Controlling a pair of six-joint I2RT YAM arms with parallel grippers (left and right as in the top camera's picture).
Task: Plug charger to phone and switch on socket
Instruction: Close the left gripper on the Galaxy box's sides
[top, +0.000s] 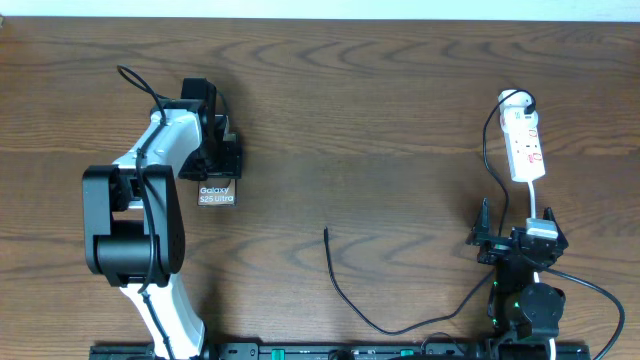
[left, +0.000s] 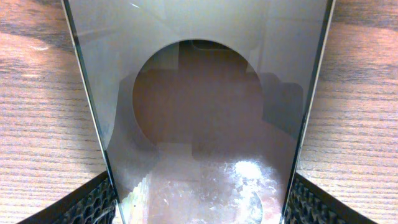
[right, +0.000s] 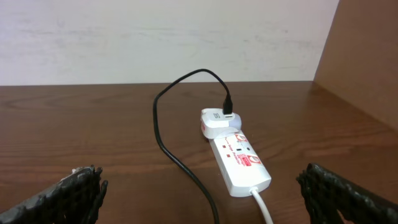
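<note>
The charger (top: 400, 331) lay slack on the wooden surface (top: 380, 120) nearest the robot. It curved from beside the right arm's base leftward and away to its small black plug tip (top: 326, 233). The tip rested free near the middle, well apart from the phone (top: 216, 194).

Just beyond the cable's near loop, the right gripper (top: 517, 235) pointed at the socket (top: 527, 150), its fingers (right: 74, 193) spread wide with nothing between them.

Farther out on the left, the left gripper (top: 225, 168) was clamped on the phone. In the wrist view the glossy face filled the space between the pads (left: 90, 202), its edges meeting them. The lettered end pointed toward the robot. Whether the phone touched the surface could not be told.

Farthest on the right, the socket lay lengthwise. Its white cord (top: 537, 195) left the near end, and the white plug head (top: 515, 100) sat at the far end with the charger's other end in it.
</note>
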